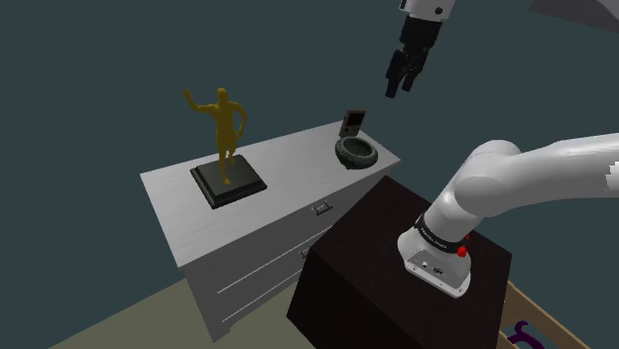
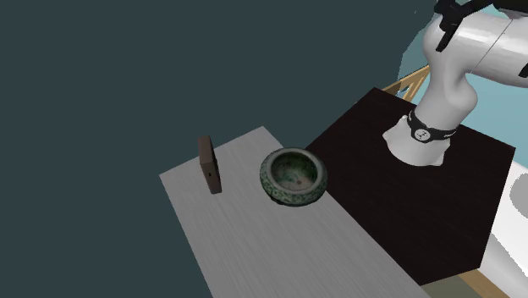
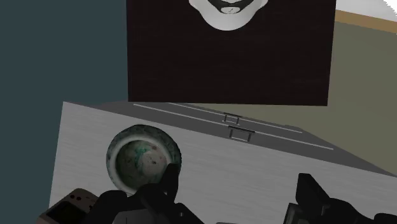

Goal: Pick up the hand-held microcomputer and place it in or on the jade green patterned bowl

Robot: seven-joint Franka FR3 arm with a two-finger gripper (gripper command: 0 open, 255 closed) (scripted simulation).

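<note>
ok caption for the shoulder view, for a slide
Open gripper hovers above a pale dresser where the hand-held microcomputer stands upright beside the green patterned bowl

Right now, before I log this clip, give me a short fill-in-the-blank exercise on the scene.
1. The hand-held microcomputer stands ___ on the dresser top, beside the bowl.
2. Nothing lies in the bowl: it is ___.
3. The gripper hangs in the air above the dresser top, holding nothing, its jaws ___.

Missing words: upright; empty; open.
</note>
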